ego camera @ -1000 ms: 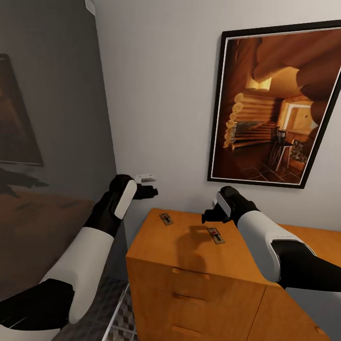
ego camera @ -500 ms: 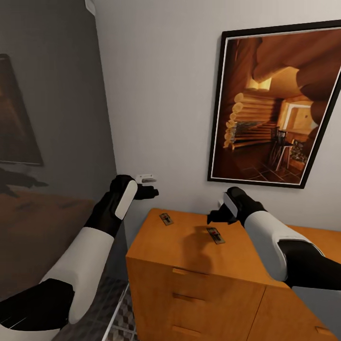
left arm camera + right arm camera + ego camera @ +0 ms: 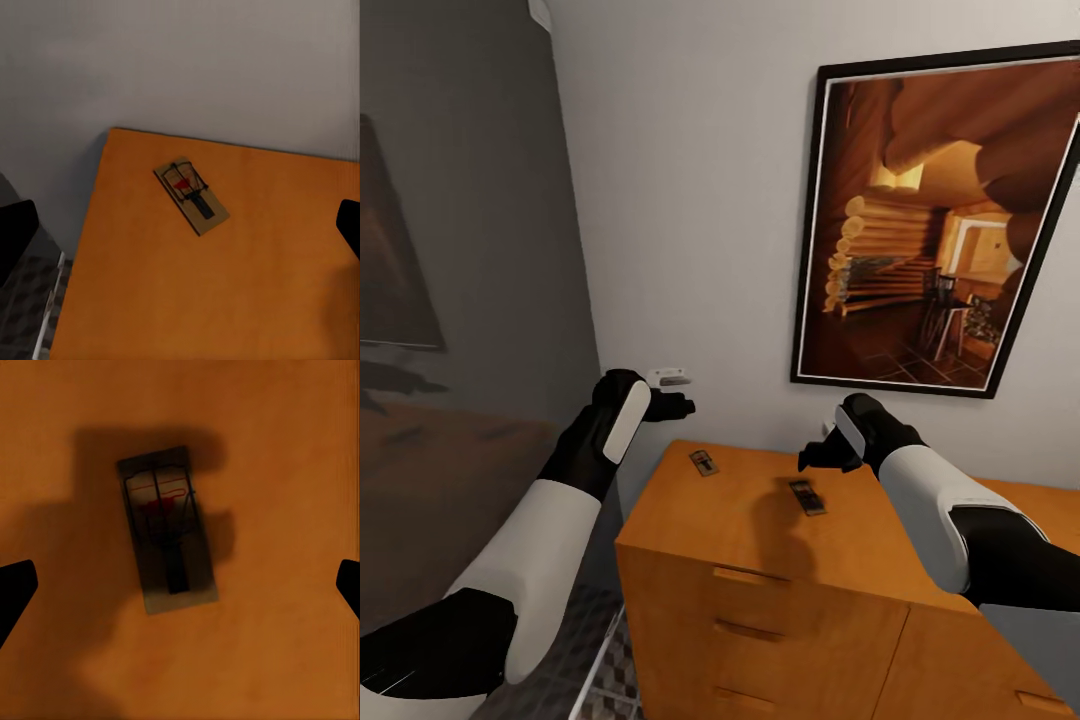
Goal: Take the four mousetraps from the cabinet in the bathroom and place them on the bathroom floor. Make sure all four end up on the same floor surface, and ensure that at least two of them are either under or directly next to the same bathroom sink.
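Below your right gripper (image 3: 812, 462), slightly right of centre in the head view, one mousetrap (image 3: 806, 497) lies flat on the orange-brown wooden cabinet (image 3: 740, 520). Your right wrist view looks straight down on this trap (image 3: 167, 529): it sits almost centred between the two dark fingertips at the left and right edges of that frame, so the jaws are spread wide and hold nothing. The trap's long axis runs nearly top to bottom in that frame, tilted a little, which puts its long sides facing the fingers. A straight descent looks like the move this calls for, with the fingers closing across the narrow width. The gripper's shadow falls over the trap, and there is a clear gap between them.

A second mousetrap (image 3: 703, 462) lies further left on the same top, near the back left corner by the white wall (image 3: 690, 200). Your left gripper (image 3: 672, 405) hovers above and to the left of it, close to the wall; its fingertips show at the side edges of the left wrist view, well apart and empty. In that view this trap (image 3: 192, 196) lies diagonally, ahead of the gripper rather than under it, so the right arm is better placed for a grasp.

A large framed picture (image 3: 940, 220) hangs at upper right. Patterned floor tiles (image 3: 610, 670) show at lower left.
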`<state>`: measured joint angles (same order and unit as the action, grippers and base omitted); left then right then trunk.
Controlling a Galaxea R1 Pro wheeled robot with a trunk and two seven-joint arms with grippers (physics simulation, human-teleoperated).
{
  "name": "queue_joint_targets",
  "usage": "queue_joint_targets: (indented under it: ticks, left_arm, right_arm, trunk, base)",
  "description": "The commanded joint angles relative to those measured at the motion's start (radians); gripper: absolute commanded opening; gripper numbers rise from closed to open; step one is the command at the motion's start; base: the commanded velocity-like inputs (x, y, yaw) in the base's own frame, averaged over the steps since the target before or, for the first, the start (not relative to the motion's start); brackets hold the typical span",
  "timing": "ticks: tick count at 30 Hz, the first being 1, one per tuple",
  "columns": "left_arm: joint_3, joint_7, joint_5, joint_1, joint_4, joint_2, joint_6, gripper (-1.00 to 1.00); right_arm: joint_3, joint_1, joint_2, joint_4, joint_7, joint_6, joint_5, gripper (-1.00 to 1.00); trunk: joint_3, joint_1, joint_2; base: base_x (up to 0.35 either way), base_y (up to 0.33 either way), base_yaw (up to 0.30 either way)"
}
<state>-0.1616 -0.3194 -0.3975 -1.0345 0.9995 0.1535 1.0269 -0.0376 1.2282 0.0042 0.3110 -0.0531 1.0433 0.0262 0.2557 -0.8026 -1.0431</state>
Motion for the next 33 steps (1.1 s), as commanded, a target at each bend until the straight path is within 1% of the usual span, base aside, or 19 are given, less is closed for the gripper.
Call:
queue_joint_targets:
  ticks: [1,10,23,33]
  left_arm:
    - [-0.001,-0.01,-0.011,-0.001,0.001,0.0,0.002,1.0]
    - [-0.002,-0.01,-0.011,-0.001,0.001,0.0,0.002,1.0]
    - [-0.002,-0.013,-0.012,-0.001,0.001,-0.001,0.001,1.0]
    - [-0.002,-0.013,-0.01,-0.001,0.001,-0.001,0.001,1.0]
  right_arm:
    - [-0.003,0.001,0.0,0.003,-0.003,0.004,0.004,1.0]
    - [-0.002,0.001,0.0,0.009,-0.004,0.004,0.005,1.0]
    - [-0.002,0.001,0.001,0.01,-0.004,0.004,0.006,1.0]
    - [-0.002,0.001,0.007,0.01,-0.002,0.004,0.022,1.0]
  trunk:
    - [0.001,0.0,-0.001]
    - [0.001,0.0,-0.001]
    - [0.001,0.0,-0.001]
    - [0.001,0.0,-0.001]
  base:
    - [0.008,-0.05,0.0]
    - [0.003,-0.03,0.0]
    - [0.0,-0.202,0.0]
    - [0.0,-0.049,0.031]
